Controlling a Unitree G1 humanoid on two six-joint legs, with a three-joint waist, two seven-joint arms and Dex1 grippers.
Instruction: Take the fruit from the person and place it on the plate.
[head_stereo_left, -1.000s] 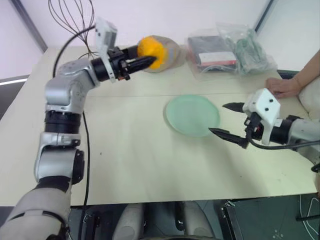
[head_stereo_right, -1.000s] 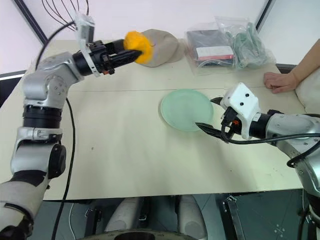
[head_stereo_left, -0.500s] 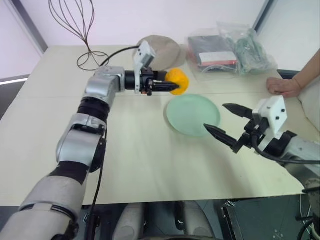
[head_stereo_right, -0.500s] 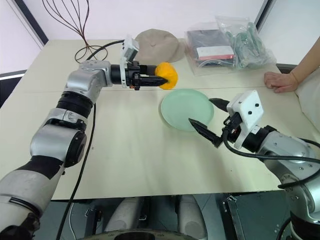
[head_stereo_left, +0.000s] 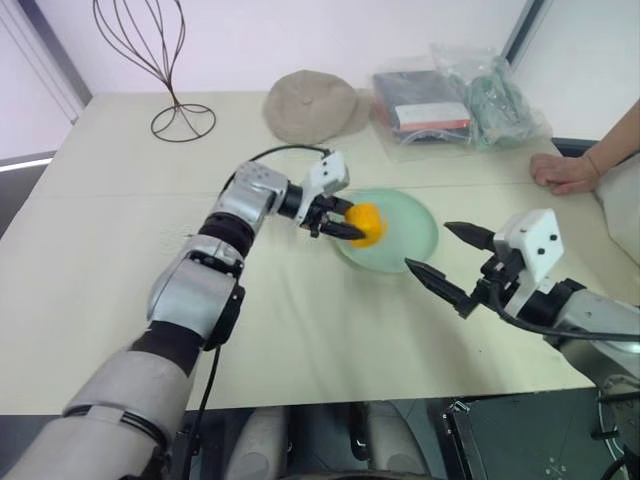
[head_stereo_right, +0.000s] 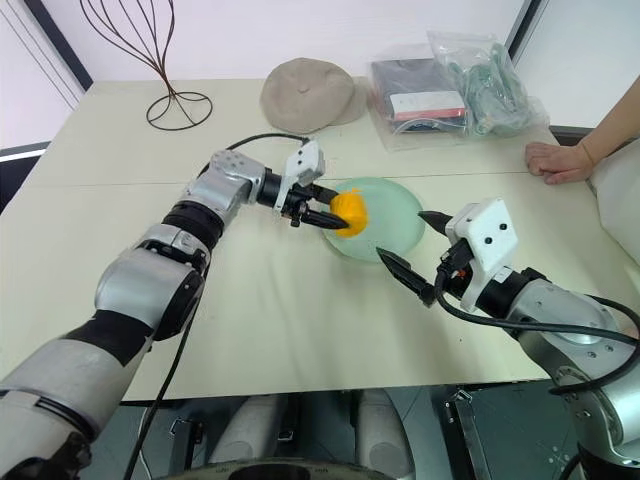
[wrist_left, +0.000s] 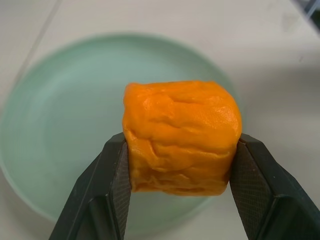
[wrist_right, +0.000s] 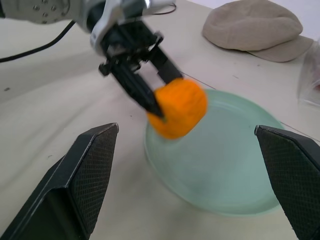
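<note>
Now the left gripper (head_stereo_left: 357, 228) has its two black fingers closed tight on the fruit (head_stereo_left: 367, 224), one finger on each side, and it holds the fruit over the plate (head_stereo_left: 410, 232), at the edge of the plate nearest the left arm. The fruit does not touch the plate yet but still hangs above it. The right gripper (head_stereo_left: 445, 258) holds nothing; its jaws stand wide open, just beside the plate on the side towards the robot's right arm. The person's hand (head_stereo_left: 565, 172) rests on the table, well apart from the plate, beyond its right side. The main risk is probably in the release. The fruit sits near the rim and not over the middle of the plate, so if the fingers open here, it may land on the sloped edge and roll off onto the table. The fruit looks soft and a little blocky, and it may stick to one finger pad for a moment and then fall to the side. If the gripper comes lower too fast, it may press on the rim and tip or push the plate towards the open right gripper.
</note>
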